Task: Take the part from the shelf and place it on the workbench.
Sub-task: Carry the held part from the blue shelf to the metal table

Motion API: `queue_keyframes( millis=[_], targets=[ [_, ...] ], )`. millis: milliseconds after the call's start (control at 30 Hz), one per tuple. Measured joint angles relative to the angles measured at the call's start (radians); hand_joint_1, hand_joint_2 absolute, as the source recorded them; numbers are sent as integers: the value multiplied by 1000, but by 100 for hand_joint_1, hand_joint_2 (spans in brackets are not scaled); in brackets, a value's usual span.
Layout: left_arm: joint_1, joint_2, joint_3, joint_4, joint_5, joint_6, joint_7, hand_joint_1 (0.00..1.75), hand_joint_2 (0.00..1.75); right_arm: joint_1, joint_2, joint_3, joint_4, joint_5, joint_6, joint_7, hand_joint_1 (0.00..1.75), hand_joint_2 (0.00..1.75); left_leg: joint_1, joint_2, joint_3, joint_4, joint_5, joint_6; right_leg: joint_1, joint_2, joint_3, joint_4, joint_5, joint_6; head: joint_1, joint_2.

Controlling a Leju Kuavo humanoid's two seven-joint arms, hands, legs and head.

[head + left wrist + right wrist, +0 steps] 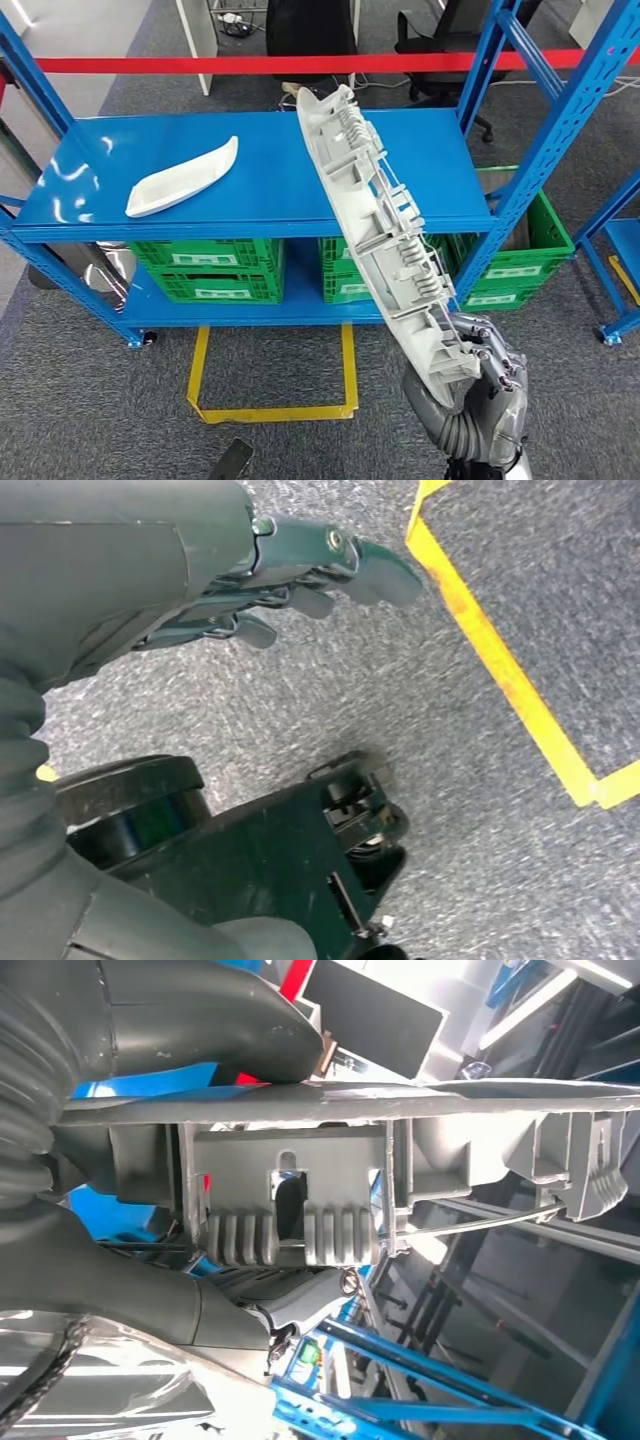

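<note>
Two white parts show from the head camera. A smaller curved part (pixel 183 177) lies flat on the blue shelf (pixel 256 200) toward 10 o'clock, well apart from the long ribbed part (pixel 377 230), which is off the shelf and tilted, running from 12 o'clock down to 5 o'clock in front of the shelf edge. Under the shelf stand green crates (pixel 219 268), and yellow floor tape (pixel 272 400) marks a box on the grey carpet at 6 o'clock. The right hand (pixel 483 365) grips the long part at its lower end, fingers wrapped round the edge.

Seen from the left wrist, the left hand (pixel 249 580) hangs over the carpet beside a yellow tape line (pixel 513 680), fingers fairly straight and a little apart, holding nothing.

Up close from the right wrist, the part's (pixel 302 1200) underside shows ribs and a clip slot, clamped between the thumb (pixel 204 1020) on one side and fingers (pixel 151 1300) on the other.
</note>
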Motion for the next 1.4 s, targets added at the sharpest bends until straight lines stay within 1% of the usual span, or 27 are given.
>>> queue_keyframes(
  millis=[67, 100, 167, 233, 267, 333, 400, 467, 500, 567, 600, 667, 733, 767, 800, 833, 900, 967, 1033, 1100, 1133, 1200, 1267, 1300, 1333, 1367, 1400],
  targets=[
    [3, 1, 0, 2, 4, 1, 0, 0, 175, 2, 6, -7, 9, -6, 9, -1, 175, 175, 2, -15, -12, 2, 15, -11, -2, -18, -10, -14, 4, -9, 1, 0],
    [5, 1, 0, 3, 6, 2, 0, 0, 175, 2, 11, -9, 13, -9, 14, -1, 175, 175, 3, -16, -20, 9, 3, -18, -4, -28, -17, -14, 13, -15, -1, 0],
    [7, 2, 0, 5, 10, 3, -1, 0, 175, 2, 20, -13, 22, -16, 21, -3, 175, 175, 7, -2, -42, 71, -74, -33, -8, -50, -34, -14, 33, -26, -5, 0],
    [8, 3, 0, 6, 14, 3, -1, 0, 175, 3, 27, -17, 30, -22, 26, -4, 175, 175, 16, 12, -61, 186, -166, -49, -7, -72, -54, -13, 52, -30, -9, 0],
    [8, 3, 0, 6, 16, 3, -1, 0, 175, 3, 30, -19, 35, -25, 29, -4, 175, 175, 21, 15, -63, 235, -183, -55, -7, -84, -66, -11, 60, -29, -9, 0],
    [8, 4, 0, 6, 18, 3, -2, 0, 175, 2, 35, -23, 44, -28, 31, -5, 175, 175, 31, 21, -34, 258, -153, -65, -9, -109, -91, -5, 75, -24, -9, 0],
    [8, 5, 0, 6, 21, 4, -3, 0, 175, 2, 40, -27, 50, -30, 33, -7, 175, 175, 37, 48, 50, 153, -104, -71, -11, -131, -113, 6, 86, -15, -10, 0],
    [8, 5, 0, 7, 24, 7, -5, 0, 175, 2, 43, -31, 56, -31, 36, -8, 175, 175, 32, 83, 129, 28, -104, -64, -9, -151, -124, 13, 95, -1, -10, 0],
    [9, 5, 0, 7, 26, 8, -8, 0, 175, 0, 44, -33, 58, -31, 37, -9, 175, 175, 28, 91, 144, -5, -114, -56, -8, -161, -126, 14, 101, 5, -11, 0],
    [15, 5, 0, 8, 32, 11, -13, 0, 175, -4, 46, -34, 65, -30, 42, -11, 175, 175, 23, 78, 135, -20, -112, -33, -9, -176, -131, 13, 112, 20, -10, 0],
    [19, 6, 0, 8, 35, 13, -16, 0, 175, -7, 47, -35, 70, -30, 44, -12, 175, 175, 23, 70, 125, -21, -103, -22, -12, -168, -135, 17, 104, 26, -10, 0],
    [25, 6, 0, 9, 43, 17, -21, 0, 175, -11, 47, -35, 79, -32, 49, -13, 175, 175, 21, 55, 101, -24, -81, 2, -13, -118, -156, 71, 33, 29, -9, 0],
    [26, 6, 0, 9, 50, 20, -26, 0, 175, -16, 47, -35, 89, -36, 55, -15, 175, 175, 13, 35, 72, -23, -57, 15, -7, -70, -187, 190, -69, 22, -9, 0],
    [26, 6, 0, 9, 54, 21, -29, 0, 175, -19, 47, -35, 95, -39, 59, -16, 175, 175, 8, 24, 57, -23, -44, 19, -2, -61, -195, 248, -96, 17, -9, 0],
    [28, 6, 1, 10, 58, 22, -33, 0, 175, -23, 47, -35, 100, -43, 63, -17, 175, 175, 3, 12, 42, -22, -32, 21, 3, -57, -193, 281, -99, 10, -10, 0],
    [31, 6, 1, 10, 63, 22, -37, 0, 175, -27, 47, -35, 107, -48, 68, -18, 175, 175, -1, 0, 27, -21, -21, 22, 8, -54, -176, 283, -82, 2, -10, 0],
    [35, 6, 3, 11, 72, 24, -45, 0, 175, -38, 47, -35, 118, -56, 76, -21, 175, 175, -8, -24, 4, -19, 2, 23, 19, -33, -98, 190, -22, -18, -10, 0],
    [35, 5, 6, 12, 77, 25, -51, 0, 175, -50, 48, -36, 127, -61, 80, -23, 175, 175, -14, -47, -17, -16, 26, 21, 25, 11, -1, 48, -3, -34, -10, 0],
    [37, 4, 8, 13, 79, 25, -54, 0, 175, -58, 49, -36, 133, -63, 82, -26, 175, 175, -15, -69, -36, -15, 53, 15, 27, 28, 40, -26, -13, -36, -11, 0],
    [41, 5, 9, 15, 80, 26, -55, 0, 175, -62, 50, -36, 139, -64, 83, -27, 175, 175, -17, -81, -49, -15, 69, 5, 25, 2, 25, -33, -2, -36, -11, 0],
    [44, 6, 9, 17, 81, 26, -55, 0, 175, -64, 52, -37, 141, -65, 84, -28, 175, 175, -18, -69, -56, -4, 52, -2, 23, -13, 14, -33, 7, -42, -13, 0],
    [46, 6, 11, 19, 88, 27, -58, 0, 175, -66, 55, -38, 144, -68, 88, -28, 175, 175, -13, -20, -79, 79, -37, -18, 21, -47, -5, -33, 26, -53, -17, 0],
    [47, 7, 16, 20, 100, 27, -65, 0, 175, -71, 57, -40, 147, -76, 96, -29, 175, 175, 4, 11, -103, 213, -124, -33, 21, -80, -30, -30, 45, -56, -20, 0],
    [49, 7, 19, 20, 107, 27, -70, 0, 175, -75, 57, -40, 150, -81, 101, -30, 175, 175, 13, 17, -105, 265, -135, -40, 20, -97, -44, -27, 55, -53, -20, 0],
    [50, 7, 23, 20, 114, 28, -73, 0, 175, -80, 57, -40, 154, -86, 106, -30, 175, 175, 22, 20, -96, 289, -121, -47, 19, -112, -58, -22, 64, -50, -20, 0],
    [52, 7, 28, 21, 121, 28, -75, 0, 175, -86, 58, -40, 158, -90, 110, -31, 175, 175, 30, 25, -71, 281, -93, -54, 17, -127, -75, -15, 72, -46, -20, 0],
    [53, 7, 32, 21, 127, 29, -77, 0, 175, -93, 60, -40, 162, -94, 114, -32, 175, 175, 37, 40, -27, 237, -68, -61, 15, -140, -91, -7, 79, -40, -21, 0]
  ],
)
